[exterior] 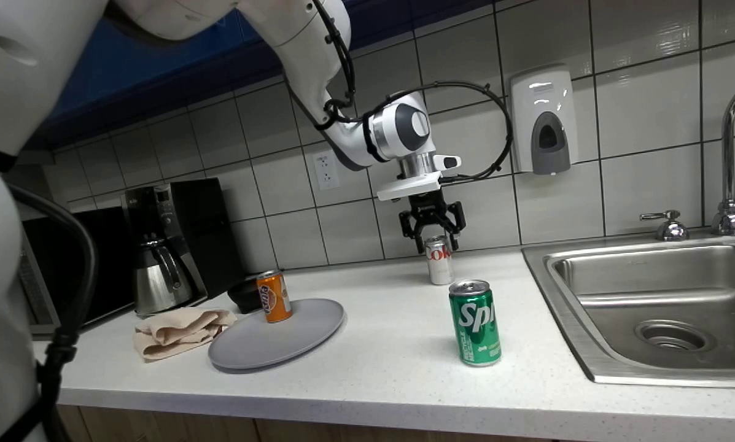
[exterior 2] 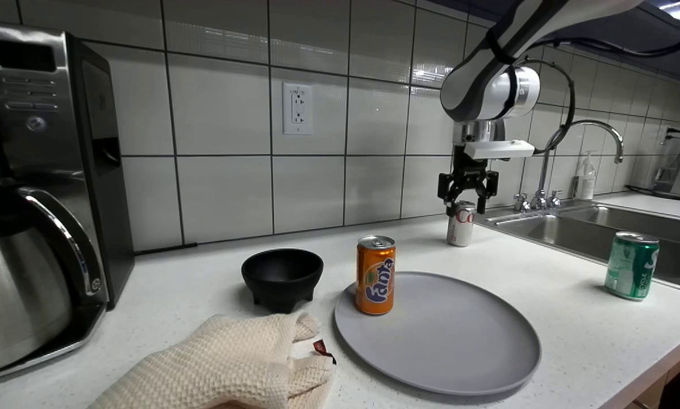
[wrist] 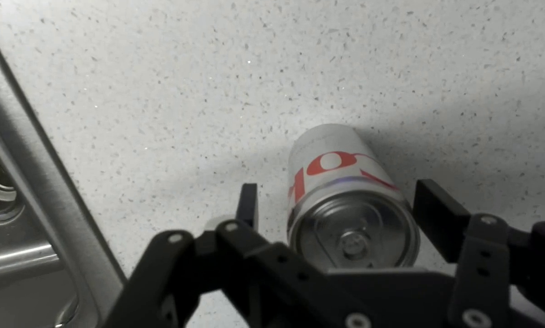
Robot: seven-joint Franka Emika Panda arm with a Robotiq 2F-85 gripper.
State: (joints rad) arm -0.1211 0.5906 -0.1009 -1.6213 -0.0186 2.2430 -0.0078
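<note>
In an exterior view the gripper (exterior: 437, 247) hung at the back of the counter (exterior: 373, 344), its fingers set wide around the top of a silver can (exterior: 440, 266), which stood upright near the wall (exterior: 490, 215) with a green Sprite can (exterior: 475, 326) in front. In an exterior view an orange Fanta can (exterior 2: 376, 278) stood on a grey plate (exterior 2: 453, 335), near a black bowl (exterior 2: 283, 284). In the wrist view I saw a gap by one finger; whether the other touched the silver can I couldn't tell
</note>
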